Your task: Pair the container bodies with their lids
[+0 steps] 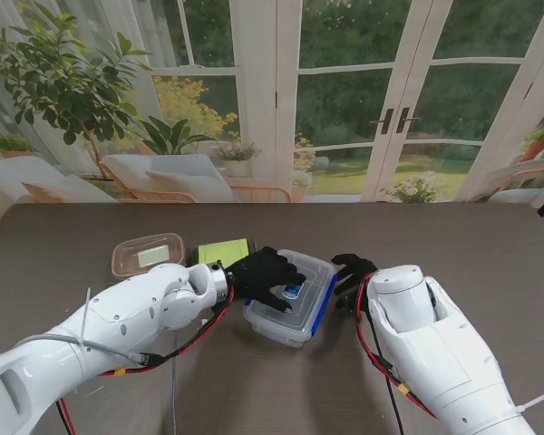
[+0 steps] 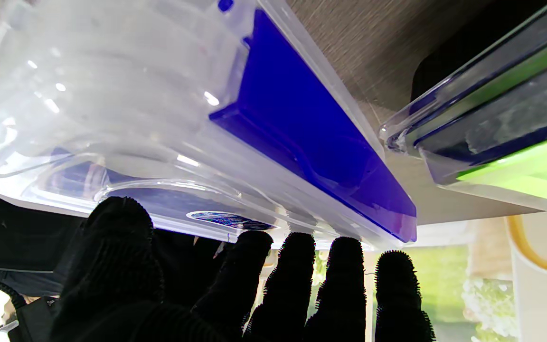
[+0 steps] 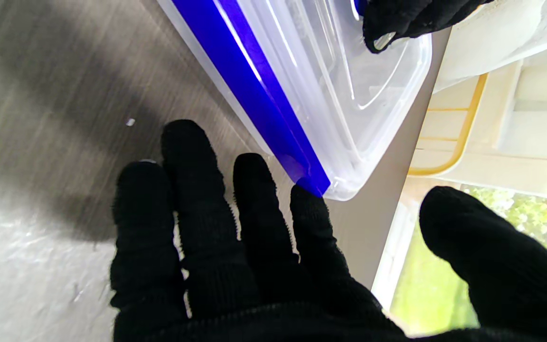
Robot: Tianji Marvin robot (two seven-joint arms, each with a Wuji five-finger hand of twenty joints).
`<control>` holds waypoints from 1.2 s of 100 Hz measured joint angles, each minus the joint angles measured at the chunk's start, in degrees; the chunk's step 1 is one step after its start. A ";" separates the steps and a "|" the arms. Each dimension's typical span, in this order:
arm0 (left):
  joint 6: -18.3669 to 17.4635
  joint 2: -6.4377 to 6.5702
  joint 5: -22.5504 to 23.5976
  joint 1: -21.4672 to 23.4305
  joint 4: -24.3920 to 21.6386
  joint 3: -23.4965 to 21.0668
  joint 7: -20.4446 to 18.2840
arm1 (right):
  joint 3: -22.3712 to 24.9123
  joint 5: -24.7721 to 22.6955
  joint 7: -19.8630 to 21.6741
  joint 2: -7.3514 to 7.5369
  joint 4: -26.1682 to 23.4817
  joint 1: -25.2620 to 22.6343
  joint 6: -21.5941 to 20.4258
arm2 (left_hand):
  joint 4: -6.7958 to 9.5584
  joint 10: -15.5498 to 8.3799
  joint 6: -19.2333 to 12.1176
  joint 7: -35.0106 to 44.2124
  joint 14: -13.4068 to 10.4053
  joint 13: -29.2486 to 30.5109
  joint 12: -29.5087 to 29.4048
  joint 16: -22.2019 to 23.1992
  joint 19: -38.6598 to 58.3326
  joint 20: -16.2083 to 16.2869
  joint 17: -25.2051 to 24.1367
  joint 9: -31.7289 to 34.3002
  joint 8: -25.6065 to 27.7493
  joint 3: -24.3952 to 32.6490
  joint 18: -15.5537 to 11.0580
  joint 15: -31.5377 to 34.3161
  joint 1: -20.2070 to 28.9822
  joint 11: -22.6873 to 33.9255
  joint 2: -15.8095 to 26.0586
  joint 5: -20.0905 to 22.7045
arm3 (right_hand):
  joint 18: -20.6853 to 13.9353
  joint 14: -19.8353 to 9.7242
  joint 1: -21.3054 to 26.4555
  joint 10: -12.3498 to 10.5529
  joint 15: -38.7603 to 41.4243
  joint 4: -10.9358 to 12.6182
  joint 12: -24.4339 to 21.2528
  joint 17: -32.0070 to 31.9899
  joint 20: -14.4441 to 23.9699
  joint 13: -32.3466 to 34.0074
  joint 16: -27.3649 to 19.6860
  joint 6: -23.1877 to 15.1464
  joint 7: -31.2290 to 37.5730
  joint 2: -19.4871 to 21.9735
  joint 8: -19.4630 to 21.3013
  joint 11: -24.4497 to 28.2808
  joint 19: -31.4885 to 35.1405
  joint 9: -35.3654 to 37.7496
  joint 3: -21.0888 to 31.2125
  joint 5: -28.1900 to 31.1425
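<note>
From the stand's view, the clear container with the blue-trimmed lid [image 1: 292, 299] sits near the middle of the brown bench [image 1: 490, 245], lid on. The left hand [image 1: 265, 272] lies across the top of that lid from its 9 o'clock side, fingers spread flat, pressing rather than gripping anything. The right hand [image 1: 352, 272] sits at the container's 3 o'clock, just beside its blue edge, fingers apart and holding nothing. At the container's 10 o'clock lies a green lid [image 1: 223, 251], and farther out at 9 o'clock stands a small clear container [image 1: 148, 255], well apart from the hands. In the left wrist view, black fingertips [image 2: 297, 251] rest against the clear lid [image 2: 112, 118], with its blue clip [image 2: 311, 128] running alongside and the green lid [image 2: 515, 123] close by it. In the right wrist view, the right hand's fingers [image 3: 249, 199] are splayed over the bench [image 3: 41, 95], one fingertip touching the corner of the blue edge [image 3: 264, 109]; a left-hand fingertip [image 3: 406, 19] rests on the lid.
</note>
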 measured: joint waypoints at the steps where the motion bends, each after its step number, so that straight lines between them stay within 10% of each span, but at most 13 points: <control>1: -0.01 -0.01 0.01 0.00 0.03 0.00 0.03 | -0.01 0.01 -0.08 -0.01 -0.06 -0.04 0.04 | 0.00 0.00 0.00 0.00 0.00 0.00 0.00 0.00 0.00 0.00 0.00 0.00 0.00 0.00 0.00 0.00 0.00 0.00 0.00 0.00 | 0.00 0.00 0.00 -0.01 0.00 0.00 0.07 0.00 0.00 0.00 0.00 0.00 0.00 0.00 0.00 0.10 0.01 -0.58 0.00 -0.40; 120: -0.11 -0.51 0.05 -0.29 1.31 0.69 1.70 | 1.03 2.85 -7.12 -1.14 -9.72 -7.24 0.15 | -0.02 0.00 0.11 -0.38 0.00 -0.07 0.00 0.06 -0.01 0.10 -0.01 -0.08 0.35 -0.15 -0.13 -0.01 0.54 0.00 1.56 0.55 | -3.03 -1.94 1.03 1.04 9.98 0.00 9.51 -0.91 0.00 -8.00 3.92 2.64 -5.28 0.03 -5.50 14.01 2.39 -13.95 -0.04 -17.55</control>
